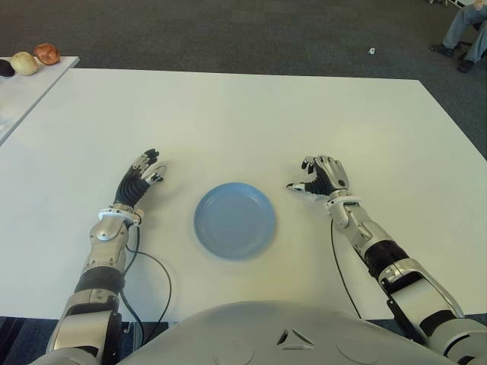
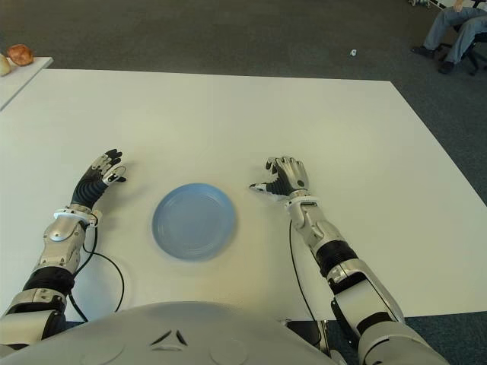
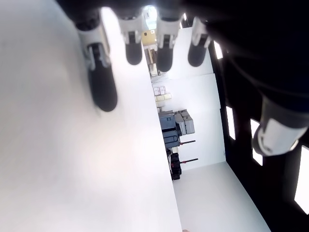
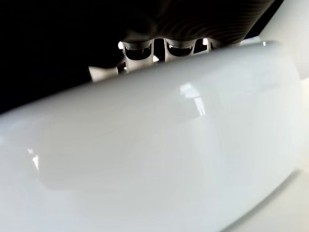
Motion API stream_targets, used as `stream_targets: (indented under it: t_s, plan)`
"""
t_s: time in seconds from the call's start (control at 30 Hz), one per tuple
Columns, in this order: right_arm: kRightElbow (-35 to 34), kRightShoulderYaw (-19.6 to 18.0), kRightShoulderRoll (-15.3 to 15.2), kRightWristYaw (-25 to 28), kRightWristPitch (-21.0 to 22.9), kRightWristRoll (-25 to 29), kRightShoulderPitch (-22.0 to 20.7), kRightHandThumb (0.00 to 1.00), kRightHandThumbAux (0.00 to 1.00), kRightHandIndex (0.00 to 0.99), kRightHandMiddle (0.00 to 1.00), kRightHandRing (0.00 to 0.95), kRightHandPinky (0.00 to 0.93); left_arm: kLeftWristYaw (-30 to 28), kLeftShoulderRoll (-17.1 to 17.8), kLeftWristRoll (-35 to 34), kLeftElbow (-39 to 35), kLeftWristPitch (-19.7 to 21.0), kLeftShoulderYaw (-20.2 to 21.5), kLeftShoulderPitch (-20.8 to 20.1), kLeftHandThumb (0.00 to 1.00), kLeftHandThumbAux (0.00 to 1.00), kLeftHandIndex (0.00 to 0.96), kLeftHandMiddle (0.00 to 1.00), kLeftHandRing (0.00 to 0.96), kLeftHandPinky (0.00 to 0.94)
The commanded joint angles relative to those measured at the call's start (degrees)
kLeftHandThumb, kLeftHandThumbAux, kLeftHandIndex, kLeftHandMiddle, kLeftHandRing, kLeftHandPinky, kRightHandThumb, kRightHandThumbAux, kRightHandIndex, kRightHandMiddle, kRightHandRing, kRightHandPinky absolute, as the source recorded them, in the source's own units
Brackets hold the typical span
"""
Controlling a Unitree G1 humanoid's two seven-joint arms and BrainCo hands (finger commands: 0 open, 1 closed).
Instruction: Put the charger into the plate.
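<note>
A light blue plate [image 1: 234,220] lies bare on the white table [image 1: 251,114], near the front edge between my two hands. My right hand [image 1: 316,181] sits just right of the plate, palm down with its fingers curled. In the right wrist view a smooth white rounded body, the charger [image 4: 154,154], fills the space under those curled fingers [image 4: 137,50]; from the head views only a sliver of white shows by the thumb. My left hand [image 1: 144,173] shows left of the plate, fingers [image 3: 104,87] stretched out and holding nothing.
A second white table at the back left carries a few round items [image 1: 24,62]. A person's legs [image 1: 464,30] show at the far right on the dark carpet. Black cables [image 1: 163,281] trail from both wrists toward the front edge.
</note>
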Motion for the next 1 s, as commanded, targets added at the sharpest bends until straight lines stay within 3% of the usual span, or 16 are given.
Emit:
stream_targets:
  t_s: [0.03,0.37,1.0]
  plan:
    - [0.0,0.6,-0.3,0.7,0.7,-2.0,1.8,0.745,0.711,0.440,0.883,0.863,0.805,-1.2,-0.8,0.2,0.9,2.3,-0.4,1.3,0.000,0.523,0.117,0.104,0.065,0.022]
    - [-0.7,-0.1,-1.0,-0.9,-0.4,-3.4,1.2,0.744,0.710,0.440,0.883,0.864,0.798,-1.6,-0.7,0.1,1.2,2.1,-0.5,1.2,0.000,0.518,0.120,0.104,0.061,0.012]
    - [-2.7,-1.5,-1.3,2.2,-0.4,-3.2,1.2,0.745,0.711,0.440,0.882,0.864,0.800,-1.8,-0.7,0.1,1.4,2.4,-0.6,1.2,0.000,0.518,0.126,0.108,0.064,0.025]
